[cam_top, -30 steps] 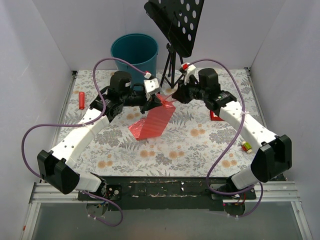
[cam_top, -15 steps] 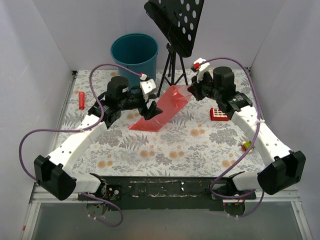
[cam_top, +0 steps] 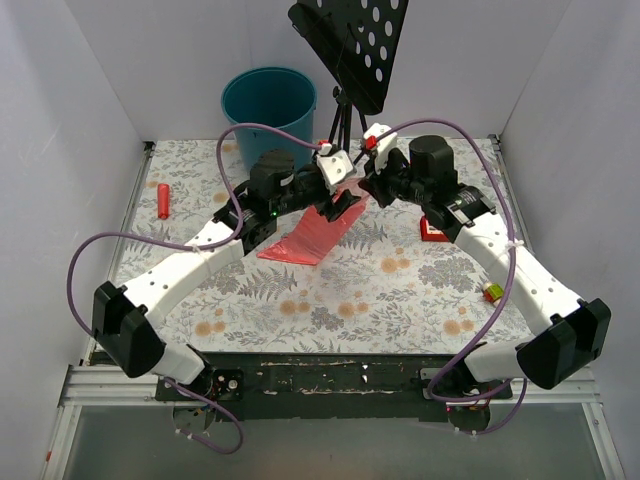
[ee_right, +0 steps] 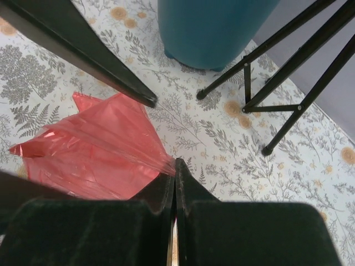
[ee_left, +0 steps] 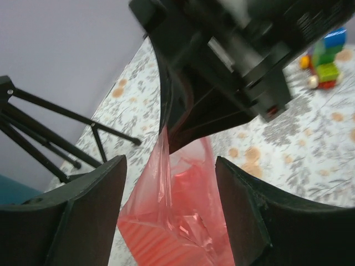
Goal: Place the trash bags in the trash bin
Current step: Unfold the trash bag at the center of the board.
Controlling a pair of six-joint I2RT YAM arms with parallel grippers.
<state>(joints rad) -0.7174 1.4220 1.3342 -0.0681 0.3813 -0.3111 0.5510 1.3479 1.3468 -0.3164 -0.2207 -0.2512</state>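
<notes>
White walls close in on a table point(cam_top: 400, 290) covered with a floral cloth. Near its middle, a little toward the far edge, is the trash bag point(cam_top: 312, 235), a thin, crinkled sheet of translucent red film. Its lower end rests on the cloth and its upper corner is raised toward the far right.

The right end effector point(cam_top: 362, 188) is clenched on that raised corner. The right wrist view shows its jaws pressed flat together with the tip of the film pinched at their ends. The left end effector point(cam_top: 342, 208) sits just beside it, released. Its jaws stand wide apart with the upper part of the bag hanging between them, and I cannot tell whether either jaw touches the film.

The trash bin point(cam_top: 266, 118), a round teal bucket, stands upright at the far edge, left of centre and apart from the bag. A black music stand point(cam_top: 352, 40) on tripod legs rises just to the right of it.

Further out, a red cylinder point(cam_top: 162, 201) lies near the left edge. A red square toy point(cam_top: 433, 232) shows partly under the right arm, and a small block toy point(cam_top: 491, 292) sits near the right edge.
</notes>
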